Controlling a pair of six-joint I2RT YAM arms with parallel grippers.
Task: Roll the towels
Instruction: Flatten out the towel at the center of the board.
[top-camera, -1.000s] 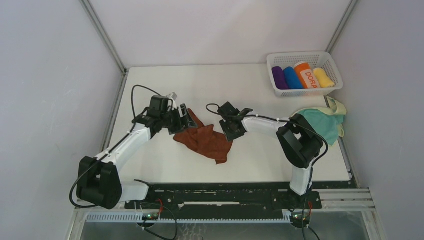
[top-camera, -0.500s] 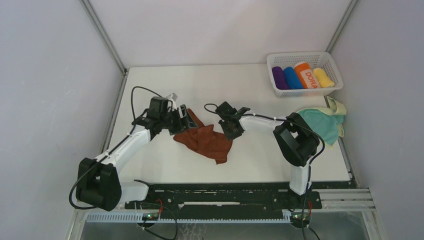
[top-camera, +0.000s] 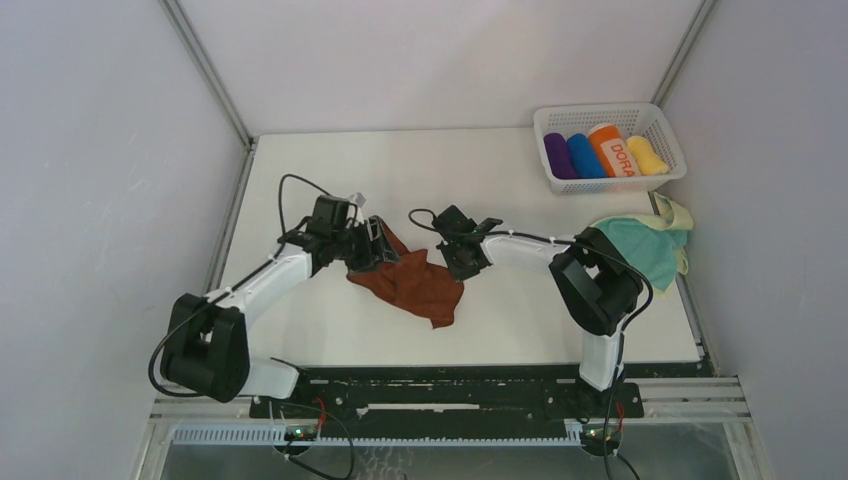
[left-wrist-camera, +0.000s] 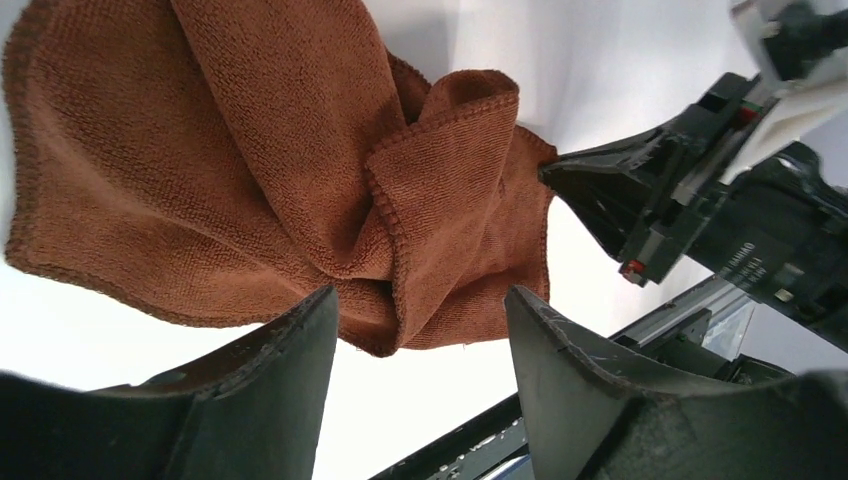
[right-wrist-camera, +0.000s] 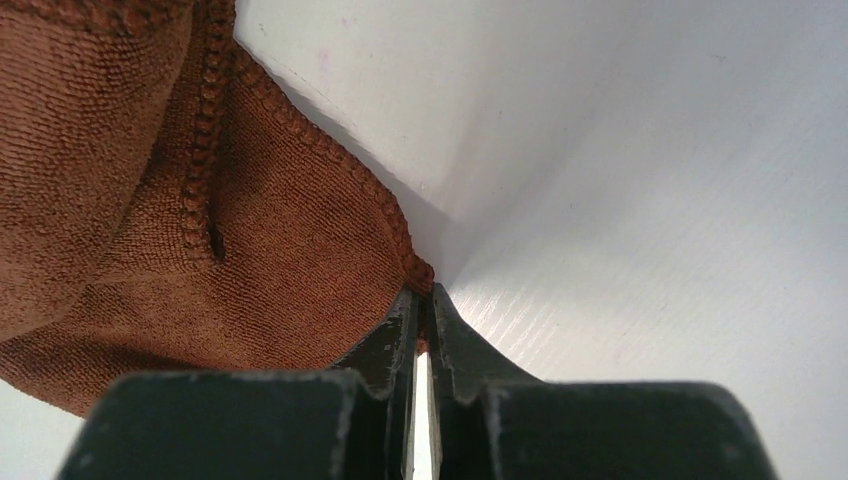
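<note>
The left hand (left-wrist-camera: 420, 300) hangs open over the left end of the crumpled rust-brown terry towel (top-camera: 415, 285) on the white counter (top-camera: 480, 170). The right hand (right-wrist-camera: 420, 298) is clamped on the towel's right corner. The left should probably take a single hem layer, so both can pull it flat.

The rust-brown towel (top-camera: 410, 283) in the middle is one plain colour, with a bumpy stitched edge. The teal towel (top-camera: 645, 250) at the right has a pale yellow side. The white basket (top-camera: 610, 183) at the upper right holds a purple roll (top-camera: 558, 156), a blue roll (top-camera: 586, 155), an orange roll (top-camera: 612, 150) and a yellow roll (top-camera: 648, 155). The table (top-camera: 450, 170) is white.
</note>
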